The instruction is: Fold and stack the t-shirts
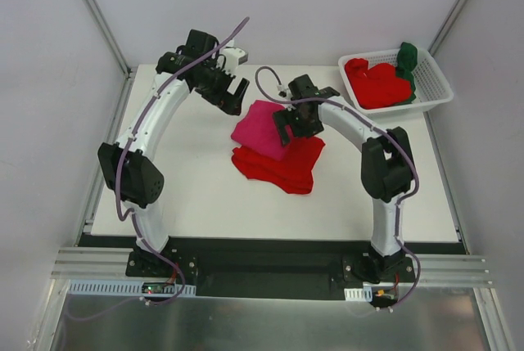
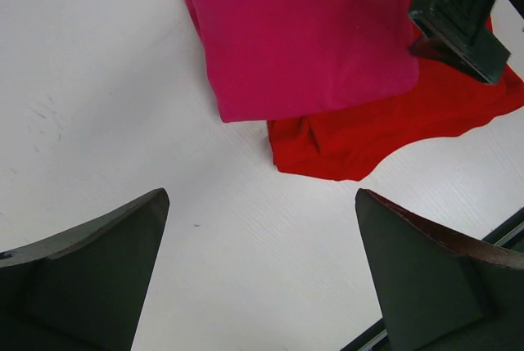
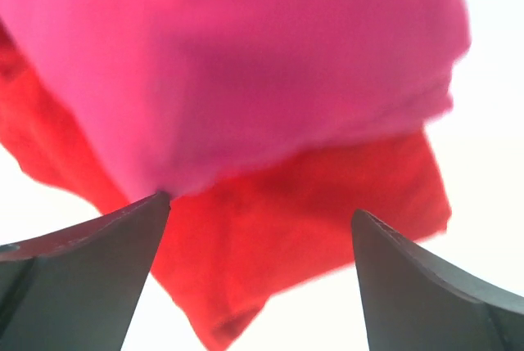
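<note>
A folded pink shirt [image 1: 260,128] lies on a folded red shirt [image 1: 282,167] at the middle of a white worktop [image 1: 205,195]. The red one shows along the near and right edges. The right jaws are spread wide over the pink shirt's right edge, gripping nothing. The left jaws, also spread wide and empty, hang just beyond the stack's far left side. In a white basket [image 1: 434,101] at the far right corner lie crumpled red shirts [image 1: 377,85] and a green shirt [image 1: 407,60].
</note>
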`<state>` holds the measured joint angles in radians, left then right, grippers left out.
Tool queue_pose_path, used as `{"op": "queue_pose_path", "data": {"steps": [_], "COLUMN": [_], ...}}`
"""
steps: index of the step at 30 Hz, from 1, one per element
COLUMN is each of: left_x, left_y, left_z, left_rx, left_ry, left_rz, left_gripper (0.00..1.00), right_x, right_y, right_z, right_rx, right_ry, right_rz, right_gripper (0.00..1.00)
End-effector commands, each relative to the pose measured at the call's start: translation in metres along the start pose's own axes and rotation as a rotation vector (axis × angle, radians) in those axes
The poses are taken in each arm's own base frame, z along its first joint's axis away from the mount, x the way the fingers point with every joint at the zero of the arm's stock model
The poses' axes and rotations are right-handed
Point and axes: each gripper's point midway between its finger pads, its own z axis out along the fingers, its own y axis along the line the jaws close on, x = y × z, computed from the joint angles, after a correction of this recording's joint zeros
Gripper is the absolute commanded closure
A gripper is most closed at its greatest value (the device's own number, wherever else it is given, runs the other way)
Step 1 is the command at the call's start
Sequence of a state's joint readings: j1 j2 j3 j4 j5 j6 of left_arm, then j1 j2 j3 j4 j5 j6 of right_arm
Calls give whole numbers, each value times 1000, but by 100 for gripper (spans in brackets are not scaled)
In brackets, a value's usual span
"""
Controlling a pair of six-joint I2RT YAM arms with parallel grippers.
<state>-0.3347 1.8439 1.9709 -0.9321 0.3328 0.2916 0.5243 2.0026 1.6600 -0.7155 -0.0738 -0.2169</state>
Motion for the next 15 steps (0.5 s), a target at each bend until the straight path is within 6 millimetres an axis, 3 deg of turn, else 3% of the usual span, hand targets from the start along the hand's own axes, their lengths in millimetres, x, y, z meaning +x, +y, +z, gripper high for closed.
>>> {"op": "queue_pose_path", "data": {"steps": [1,4,9,15], "left_x": [-8,-3,8,2], "left_y": [-9,-8,-7,-11], "left_z": [-6,-1,19,31], "left_rx": [31,31,61,117], "left_ry": [-19,0,48,41], "left_rz": [13,9,-15,-29], "left_gripper": [1,1,1,1], "right_x": [-29,-39,-25,-24], "right_y": [6,8,11,1], "right_z": [11,22,26,-1], "right_rx": [-14,-25,-48,-166], "right_ry": [-40,-52,12,4], "right_rz": [89,101,120,236], "right_gripper": [4,4,4,4]}}
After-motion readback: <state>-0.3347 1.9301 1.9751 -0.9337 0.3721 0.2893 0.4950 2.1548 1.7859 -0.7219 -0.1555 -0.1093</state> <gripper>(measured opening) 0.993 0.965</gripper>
